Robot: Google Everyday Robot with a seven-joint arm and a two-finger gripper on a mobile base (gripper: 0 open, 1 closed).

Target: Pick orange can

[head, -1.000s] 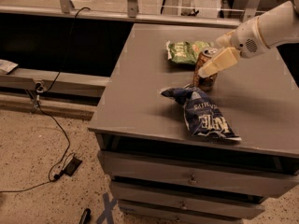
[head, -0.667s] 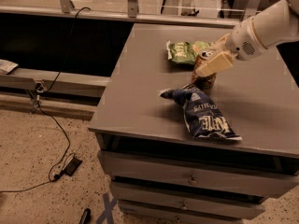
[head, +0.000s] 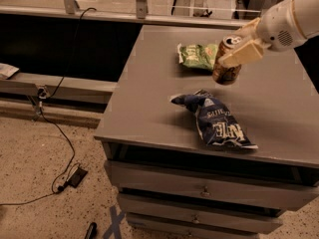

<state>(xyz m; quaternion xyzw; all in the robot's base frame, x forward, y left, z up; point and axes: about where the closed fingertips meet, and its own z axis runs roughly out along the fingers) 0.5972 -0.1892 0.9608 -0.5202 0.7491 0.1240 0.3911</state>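
Observation:
The orange can (head: pixel 226 69), brown-orange with a silver top, hangs tilted above the grey table (head: pixel 149 108), clear of its surface. My gripper (head: pixel 238 46) comes in from the upper right on a white arm and is shut on the can, its cream fingers (head: pixel 242 54) clamped across the can's upper half. The can is held just right of the green chip bag (head: pixel 197 56) and above the dark blue chip bag (head: pixel 218 120).
The green bag lies at the table's back middle, the blue bag near the front edge. Drawers (head: pixel 199 188) sit under the table top. A black cable (head: pixel 55 133) runs across the speckled floor at left. A dark low wall and railing stand behind.
The gripper has lifted the can off the table, up and slightly right. The can now hangs tilted in the air. The bags have not moved.

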